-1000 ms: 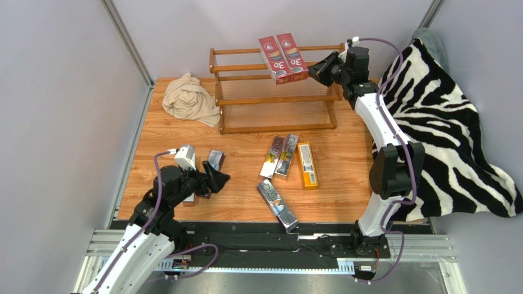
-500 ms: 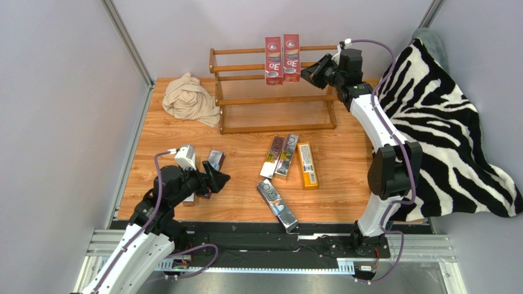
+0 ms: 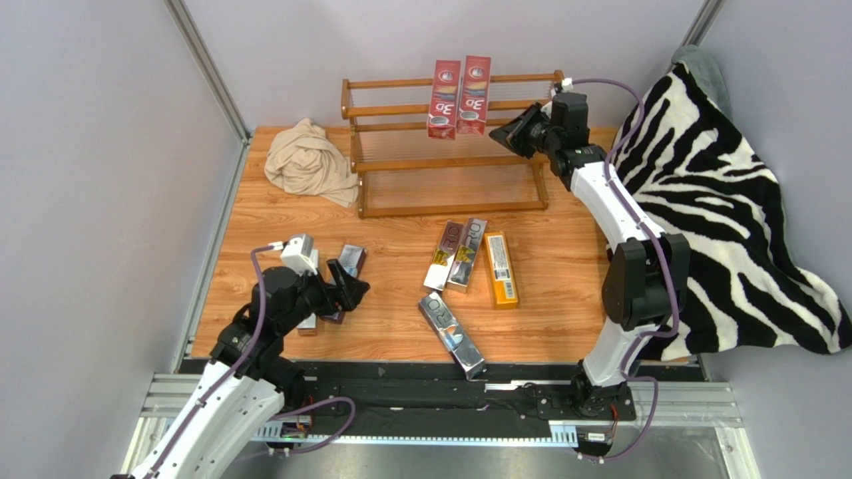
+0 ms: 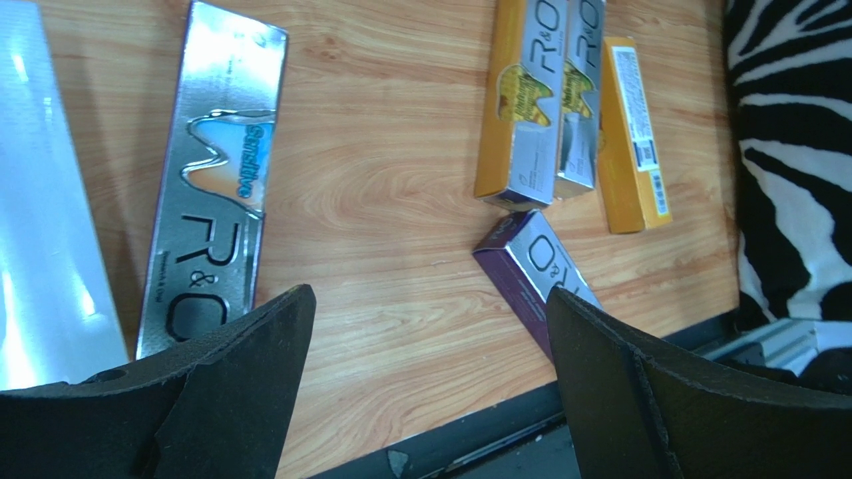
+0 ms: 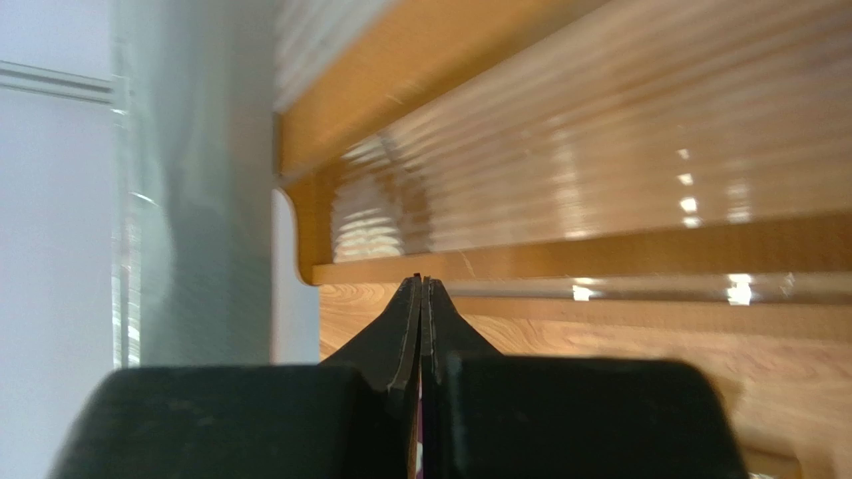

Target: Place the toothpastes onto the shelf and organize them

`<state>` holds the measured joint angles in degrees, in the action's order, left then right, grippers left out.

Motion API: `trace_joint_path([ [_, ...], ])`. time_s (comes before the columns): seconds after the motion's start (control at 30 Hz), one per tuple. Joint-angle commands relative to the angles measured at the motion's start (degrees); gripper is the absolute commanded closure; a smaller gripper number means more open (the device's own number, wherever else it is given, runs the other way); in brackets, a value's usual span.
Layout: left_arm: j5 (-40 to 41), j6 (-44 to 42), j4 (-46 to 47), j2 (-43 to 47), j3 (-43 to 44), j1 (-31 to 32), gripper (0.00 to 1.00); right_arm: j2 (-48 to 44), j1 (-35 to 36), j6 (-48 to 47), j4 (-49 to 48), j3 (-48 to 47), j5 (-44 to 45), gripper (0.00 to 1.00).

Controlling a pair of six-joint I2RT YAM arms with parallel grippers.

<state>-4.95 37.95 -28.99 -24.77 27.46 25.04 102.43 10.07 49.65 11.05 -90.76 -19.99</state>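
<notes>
Two red "3D" toothpaste cartons [image 3: 445,98] [image 3: 474,95] lie side by side across the top rails of the brown wooden shelf [image 3: 450,165]. My right gripper [image 3: 500,127] is shut and empty just right of them, level with the upper tiers; its closed tips [image 5: 421,281] face blurred shelf rails [image 5: 600,259]. My left gripper [image 3: 350,289] is open and empty low over the table [image 4: 428,299], next to a silver carton [image 4: 215,180]. Two silver-yellow cartons [image 3: 445,254] [image 3: 467,252], an orange one [image 3: 501,267] and a silver-purple one [image 3: 452,334] lie mid-table.
A beige cloth [image 3: 310,160] lies left of the shelf. A zebra-striped blanket [image 3: 730,210] covers the right side, beside my right arm. Another silver carton [image 4: 40,230] lies at the far left under my left gripper. The table's front edge [image 4: 480,429] is close.
The two red cartons have swung from a slant to nearly straight across the shelf top. My shut right gripper has drawn back down and right of them. My left arm has barely shifted.
</notes>
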Motion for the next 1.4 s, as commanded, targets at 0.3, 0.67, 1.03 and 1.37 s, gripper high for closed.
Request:
trace_joint_path([
  [0.3, 24.97, 1.33, -13.80, -13.98, 12.52, 0.01, 0.05, -15.15, -2.07, -3.68, -3.13, 21.05, 0.13, 0.97],
  [0.67, 37.73, 2.91, -19.18, -32.34, 19.21, -0.16, 0.05, -24.73, 1.09, -5.00, -6.57, 39.95, -1.81, 0.95],
  [1.03, 28.87, -2.53, -9.42, -39.29, 15.60, -7.10, 0.05, -27.46, 5.31, -6.58, -7.01, 47.08, -3.04, 0.94],
  [1.37, 21.12, -7.10, -5.99, -49.30, 18.94, -13.87, 0.24, -27.29, 7.16, -6.67, -8.32, 51.30, -4.36, 0.94],
])
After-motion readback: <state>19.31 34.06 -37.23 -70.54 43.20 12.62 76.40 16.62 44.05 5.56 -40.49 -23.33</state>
